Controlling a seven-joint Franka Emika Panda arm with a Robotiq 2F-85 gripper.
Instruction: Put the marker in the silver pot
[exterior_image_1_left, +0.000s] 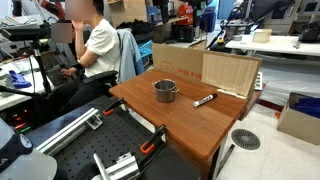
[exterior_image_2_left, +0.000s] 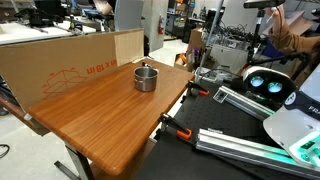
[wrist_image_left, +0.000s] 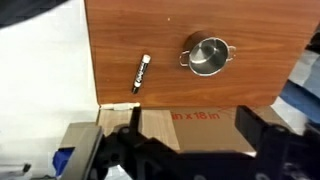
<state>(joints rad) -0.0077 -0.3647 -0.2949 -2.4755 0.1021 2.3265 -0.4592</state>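
Marker (wrist_image_left: 141, 73): one, lying flat on the wooden bench (wrist_image_left: 120, 30), near but apart from the single silver pot (wrist_image_left: 207, 56). The pot stands upright, with bare wood between the two. One cardboard sheet (exterior_image_1_left: 230, 72) stands along the bench's edge, and one person (exterior_image_1_left: 95, 50) sits beyond a corner. The gripper (wrist_image_left: 195, 152) appears in the wrist view dark, blurred and cut off; it is parted wide.
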